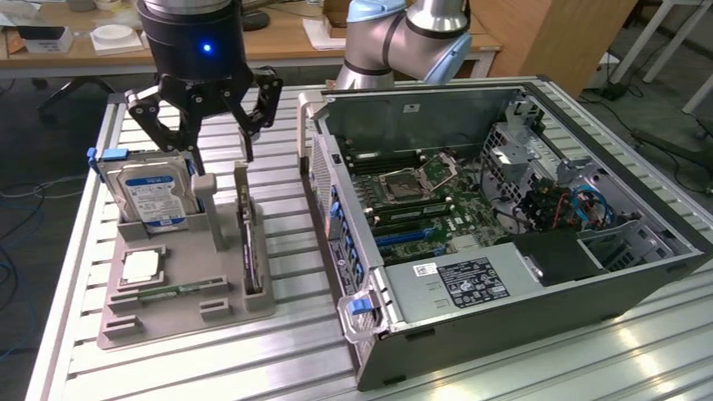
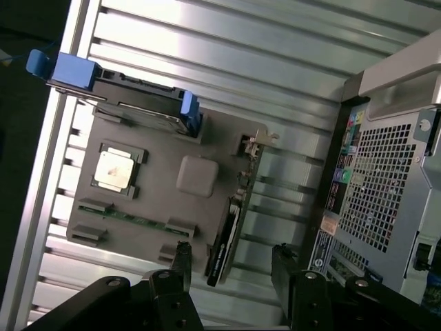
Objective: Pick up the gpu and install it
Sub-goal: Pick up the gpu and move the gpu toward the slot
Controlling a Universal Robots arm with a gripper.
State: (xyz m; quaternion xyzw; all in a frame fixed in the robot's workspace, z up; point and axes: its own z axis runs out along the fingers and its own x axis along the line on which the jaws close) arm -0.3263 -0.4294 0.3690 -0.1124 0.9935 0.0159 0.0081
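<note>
Black robot gripper [image 1: 219, 149] hangs wide open and empty above the thin dark gpu card [image 1: 250, 242] — standing edge-on in a grey tray [image 1: 167, 322].

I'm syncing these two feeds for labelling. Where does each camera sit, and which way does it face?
Exterior view: off the arm, raised, looking down slantwise at the tray and open computer case; arm and open claw show.
Wrist view: on the wrist, looking down past the claw at the graphics card in the tray.
Both show tray, hard drive, graphics card, computer case, claw.
</note>
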